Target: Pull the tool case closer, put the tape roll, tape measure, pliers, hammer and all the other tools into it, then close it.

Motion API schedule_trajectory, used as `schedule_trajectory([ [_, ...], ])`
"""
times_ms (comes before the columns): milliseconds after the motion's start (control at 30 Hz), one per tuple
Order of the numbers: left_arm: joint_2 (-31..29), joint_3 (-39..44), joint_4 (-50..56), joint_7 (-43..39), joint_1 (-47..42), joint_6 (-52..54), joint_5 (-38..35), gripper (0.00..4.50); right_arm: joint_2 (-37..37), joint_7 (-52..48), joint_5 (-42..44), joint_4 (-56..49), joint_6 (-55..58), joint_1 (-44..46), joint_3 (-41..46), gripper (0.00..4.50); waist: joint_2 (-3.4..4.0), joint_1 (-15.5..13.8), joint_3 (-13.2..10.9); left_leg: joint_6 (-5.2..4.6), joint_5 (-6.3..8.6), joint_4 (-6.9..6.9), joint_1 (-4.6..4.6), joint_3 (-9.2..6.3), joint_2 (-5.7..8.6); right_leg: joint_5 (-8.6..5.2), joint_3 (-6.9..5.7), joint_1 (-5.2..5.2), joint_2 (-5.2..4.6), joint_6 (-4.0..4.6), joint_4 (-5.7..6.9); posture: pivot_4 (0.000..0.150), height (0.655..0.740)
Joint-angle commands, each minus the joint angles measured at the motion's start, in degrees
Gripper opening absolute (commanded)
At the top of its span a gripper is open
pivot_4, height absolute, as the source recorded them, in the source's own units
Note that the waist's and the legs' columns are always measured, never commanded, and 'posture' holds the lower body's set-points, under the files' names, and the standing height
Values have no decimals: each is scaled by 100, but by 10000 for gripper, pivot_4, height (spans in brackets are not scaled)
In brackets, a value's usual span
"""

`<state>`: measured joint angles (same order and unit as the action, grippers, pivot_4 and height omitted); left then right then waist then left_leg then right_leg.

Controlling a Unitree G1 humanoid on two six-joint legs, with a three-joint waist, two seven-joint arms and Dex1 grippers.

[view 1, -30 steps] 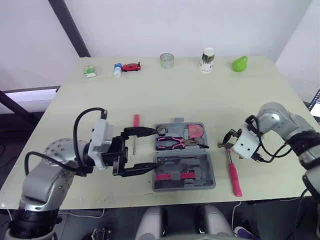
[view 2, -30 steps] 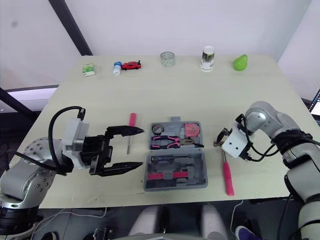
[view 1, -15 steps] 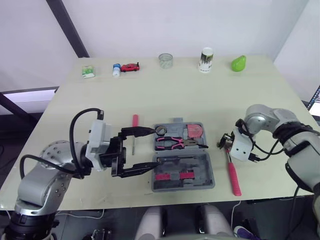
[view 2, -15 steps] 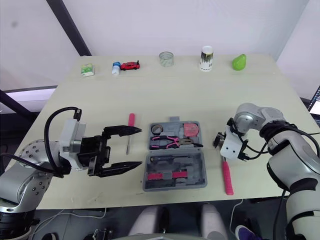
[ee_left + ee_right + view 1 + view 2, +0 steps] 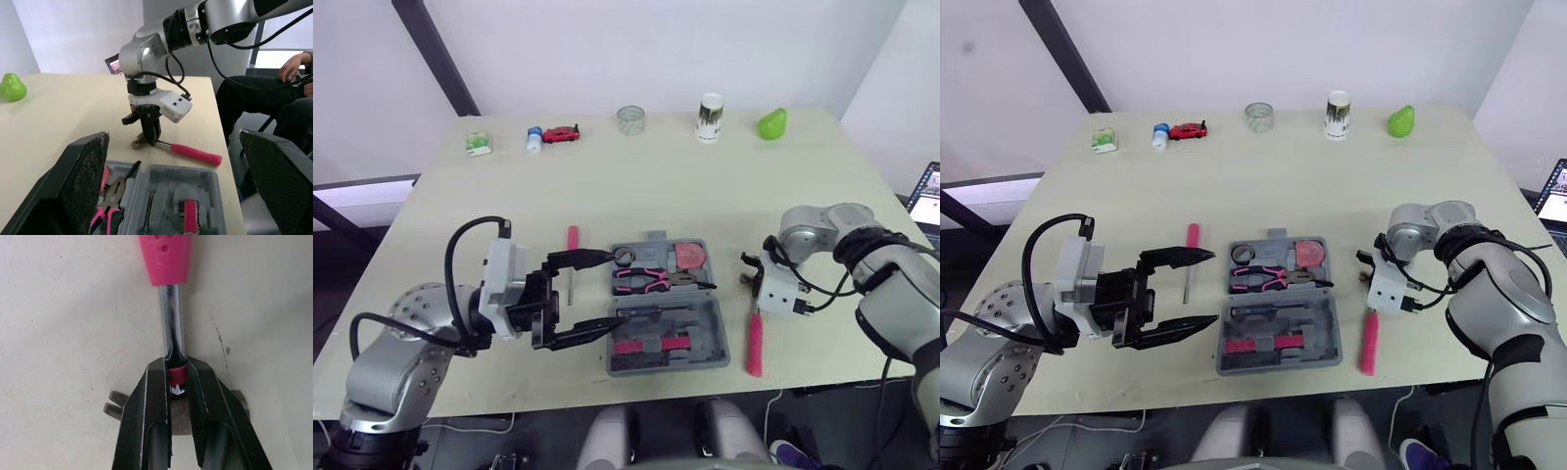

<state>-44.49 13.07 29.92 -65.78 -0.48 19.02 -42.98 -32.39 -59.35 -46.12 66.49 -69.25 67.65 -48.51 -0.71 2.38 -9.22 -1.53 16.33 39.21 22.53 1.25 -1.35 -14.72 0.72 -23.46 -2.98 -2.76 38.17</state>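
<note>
The grey tool case [image 5: 724, 333] lies open in front of me, holding the pink-handled pliers [image 5: 651, 280], the tape roll [image 5: 625, 257] and the pink tape measure [image 5: 689, 258]. A red screwdriver [image 5: 574, 257] lies on the table left of it. The hammer [image 5: 755, 343], pink-handled, lies right of the case. My right gripper [image 5: 175, 369] points down at it, shut on the steel shaft [image 5: 171, 318] just by the head. Left of the case, my left gripper [image 5: 612, 289] hovers open with nothing between its fingers.
Along the far table edge stand a green pear-shaped object [image 5: 771, 123], a cup [image 5: 709, 117], a clear glass [image 5: 629, 119], a red toy car [image 5: 561, 134], a small bottle [image 5: 534, 138] and a green box [image 5: 477, 144]. A person [image 5: 288, 83] sits beyond the right table edge.
My right gripper has closed onto the hammer's shaft by the head, and the handle has swung slightly toward the case. The left arm has stayed put; the camera shifted a little.
</note>
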Motion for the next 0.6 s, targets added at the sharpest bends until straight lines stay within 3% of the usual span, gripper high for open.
schedule_trajectory([
  [33, 47, 117, 234, 63, 8, -108, -109, 45000, -57, -136, 88, 119, -84, 1, 9, 312, 0, -1, 0, 0, 0, 0, -1, 0, 0, 0, 0, 0, 0, 0, 1, 1500, 7400],
  [167, 88, 51, 221, 85, -42, -118, -100, 45000, -264, -867, 601, 234, -315, 63, 149, 312, 11, -26, -7, 0, 0, 0, 1, 1, 2, 0, 1, -1, -3, 0, 1, 1500, 7400],
  [300, 114, -6, 169, 65, -99, -139, -66, 45000, -555, -2156, 1831, 58, 25, -86, 558, 312, 22, -35, -17, -1, 0, 0, 10, -2, 5, 0, -3, -3, -9, -1, -4, 1500, 7400],
  [400, 138, -36, 139, 54, -134, -168, -43, 45000, -1001, -3197, 2754, -817, 1244, -523, 952, 312, 23, -36, -17, -1, 1, -2, 11, -6, 3, 0, -6, -2, -11, -1, -8, 1500, 7400],
  [533, 143, -62, 103, 36, -193, -165, -53, 45000, -1826, -3315, 4314, -2627, 3129, -1198, 746, 312, 30, -46, -21, -3, 2, -3, 17, -12, 3, 0, -5, -3, -17, -1, -7, 1500, 7400],
  [600, 148, -86, 46, 18, -266, -162, -62, 45000, -2301, -3315, 4859, -3577, 4816, -1665, 1103, 312, 31, -39, -22, -4, 2, -3, 16, -13, 3, 0, -3, -3, -17, -1, -6, 1500, 7400],
])
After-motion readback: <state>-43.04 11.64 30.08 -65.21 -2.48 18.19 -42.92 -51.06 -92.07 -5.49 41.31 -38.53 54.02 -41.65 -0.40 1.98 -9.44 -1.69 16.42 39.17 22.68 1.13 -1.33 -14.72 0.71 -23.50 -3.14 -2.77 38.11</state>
